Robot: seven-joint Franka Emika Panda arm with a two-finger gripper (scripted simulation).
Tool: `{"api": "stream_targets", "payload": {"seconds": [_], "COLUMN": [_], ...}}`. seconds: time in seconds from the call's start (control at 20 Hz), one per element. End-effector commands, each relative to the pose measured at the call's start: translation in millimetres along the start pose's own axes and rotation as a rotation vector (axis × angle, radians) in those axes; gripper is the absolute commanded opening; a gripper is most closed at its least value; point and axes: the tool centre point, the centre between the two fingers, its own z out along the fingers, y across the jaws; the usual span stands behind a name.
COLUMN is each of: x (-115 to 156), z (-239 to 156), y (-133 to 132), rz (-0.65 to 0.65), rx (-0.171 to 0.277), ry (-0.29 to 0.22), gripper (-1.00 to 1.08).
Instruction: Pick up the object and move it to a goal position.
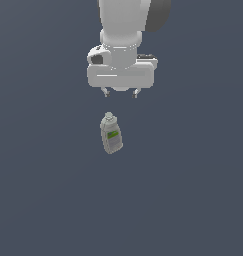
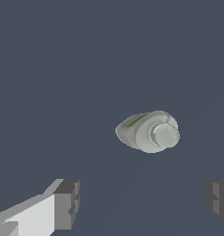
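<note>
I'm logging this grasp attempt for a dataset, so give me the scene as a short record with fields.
object: small pale bottle with green label, capped neck
object pose: cap toward the arm, slightly tilted in the exterior view
tool: open, holding nothing
tool vs object: apart, no contact; the bottle is outside the gap between the fingers in the wrist view
surface: plain dark grey
task status: bottle not yet grasped

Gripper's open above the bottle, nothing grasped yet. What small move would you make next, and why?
Probably shift the gripper sideways until it is centred over the bottle, before descending. In the wrist view the bottle lies ahead of the line between the two open fingers, not between them, and both views show clear space between gripper and bottle. Going straight down now would likely miss it.
</note>
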Motion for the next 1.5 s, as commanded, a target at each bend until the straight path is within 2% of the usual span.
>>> {"api": "stream_targets", "payload": {"seconds": [0.0,0.4,0.75,1.1,1.45], "x": [0,-8,-8,-5,0], "z": [0,1,2,5,12], "y": [0,-2,-1,3,10], "rz": [0.000,-0.033,-0.019,0.066,0.219], "rx": [0.000,-0.013,-0.013,-0.013,-0.014], "ry": [0.000,-0.026,-0.026,-0.026,-0.026], "gripper": [1.00,1.00,1.00,1.00,1.00]}}
